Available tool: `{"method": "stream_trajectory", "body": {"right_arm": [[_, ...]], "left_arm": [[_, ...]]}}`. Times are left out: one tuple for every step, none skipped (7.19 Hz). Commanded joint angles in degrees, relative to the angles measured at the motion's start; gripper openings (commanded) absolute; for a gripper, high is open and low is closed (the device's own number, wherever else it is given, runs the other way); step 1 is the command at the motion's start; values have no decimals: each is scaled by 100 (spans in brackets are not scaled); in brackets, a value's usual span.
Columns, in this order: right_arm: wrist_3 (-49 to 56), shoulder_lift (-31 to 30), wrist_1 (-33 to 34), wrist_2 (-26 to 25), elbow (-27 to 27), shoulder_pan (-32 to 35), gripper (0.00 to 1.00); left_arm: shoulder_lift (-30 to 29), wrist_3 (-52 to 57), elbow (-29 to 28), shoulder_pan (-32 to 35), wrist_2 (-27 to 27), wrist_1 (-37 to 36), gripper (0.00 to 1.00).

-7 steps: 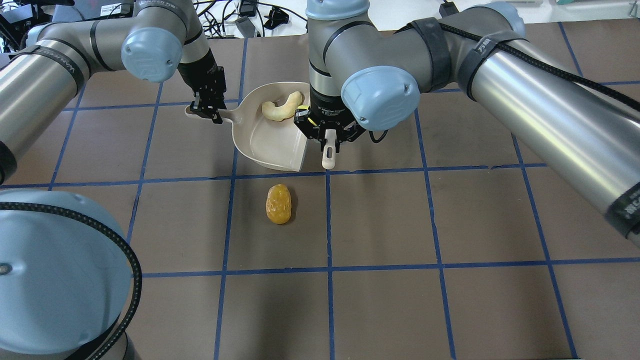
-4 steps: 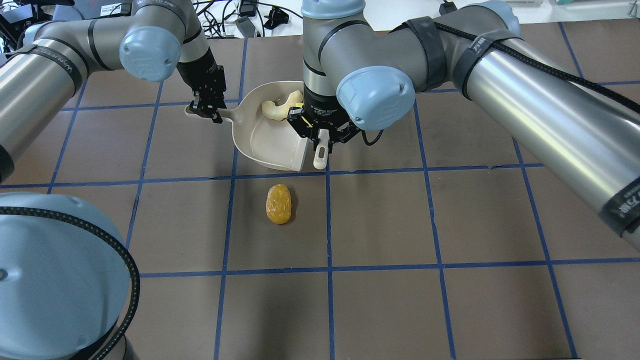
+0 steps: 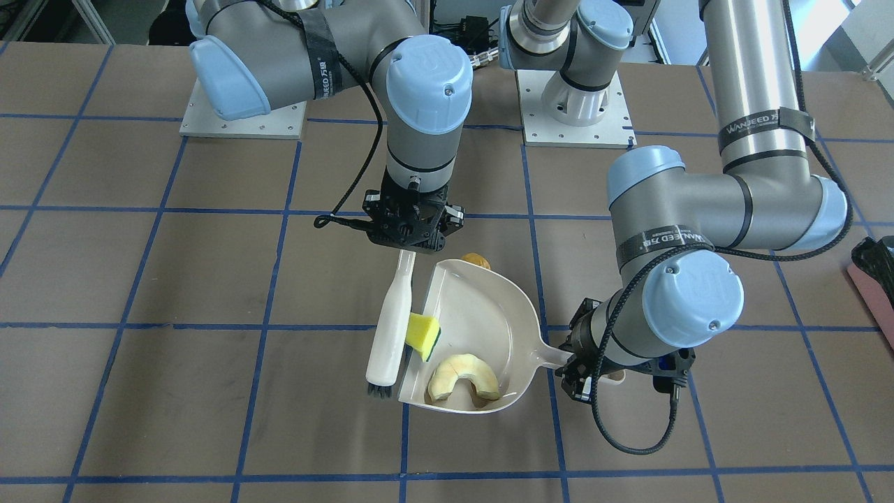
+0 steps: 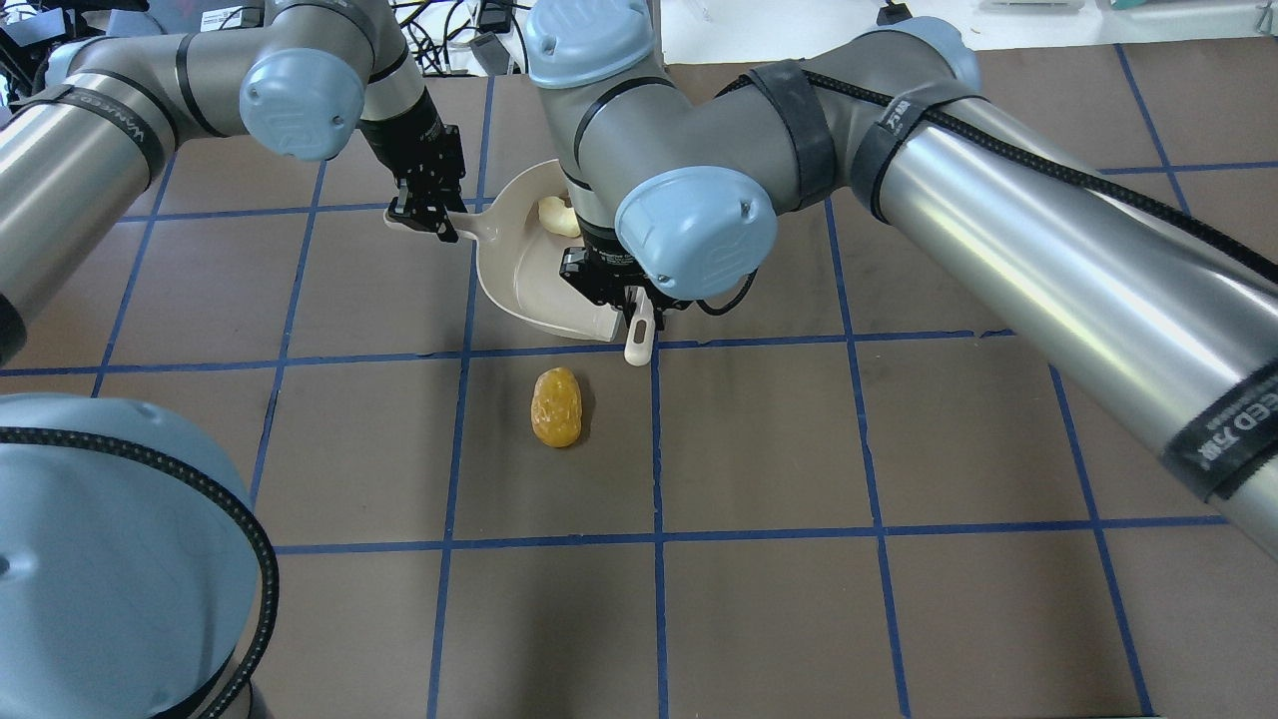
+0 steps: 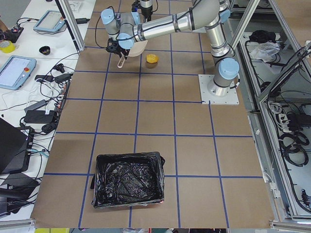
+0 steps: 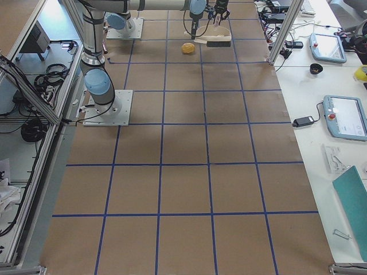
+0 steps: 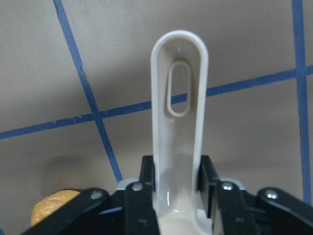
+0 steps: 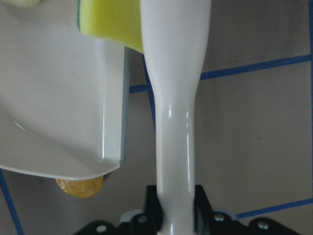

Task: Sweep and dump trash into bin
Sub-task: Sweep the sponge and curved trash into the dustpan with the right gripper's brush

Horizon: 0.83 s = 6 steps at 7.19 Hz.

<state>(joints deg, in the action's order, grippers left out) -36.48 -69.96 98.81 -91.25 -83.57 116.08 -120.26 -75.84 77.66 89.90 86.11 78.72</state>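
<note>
The left gripper is clamped on the handle of the beige dustpan, upper left of the overhead view. The right gripper clasps the white brush by its handle, alongside the pan's open edge. The yellow wedge sits at that edge, touching the brush. The cream crescent slice lies inside the pan. The golden-brown lump rests on the brown table, gridded with blue tape, just below the pan overhead. The bin, lined in black, stands well apart, low in the left side view. Tablets and cables lie on white benches alongside. Since the earlier frame the right arm has shifted slightly further left over the pan, hiding most of the slice overhead; the lump has not moved.
</note>
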Motion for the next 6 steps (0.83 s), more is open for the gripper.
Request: {"method": "stream_trajectory", "body": {"right_arm": [[-350, 18, -28, 414, 199, 37, 0], [-360, 26, -37, 424, 227, 37, 0], [-386, 44, -19, 520, 236, 37, 0], [-456, 53, 50, 869, 254, 37, 0], [-570, 105, 277, 1185, 263, 37, 0], [-623, 88, 367, 1458, 271, 37, 0]], "left_arm": [[11, 17, 12, -7, -16, 12, 0], [11, 17, 12, -7, -7, 20, 0], [3, 17, 3, 2, -7, 21, 0], [29, 17, 3, 10, -7, 81, 0], [64, 26, -6, 19, -7, 160, 0], [90, 34, -6, 19, -7, 170, 0]]}}
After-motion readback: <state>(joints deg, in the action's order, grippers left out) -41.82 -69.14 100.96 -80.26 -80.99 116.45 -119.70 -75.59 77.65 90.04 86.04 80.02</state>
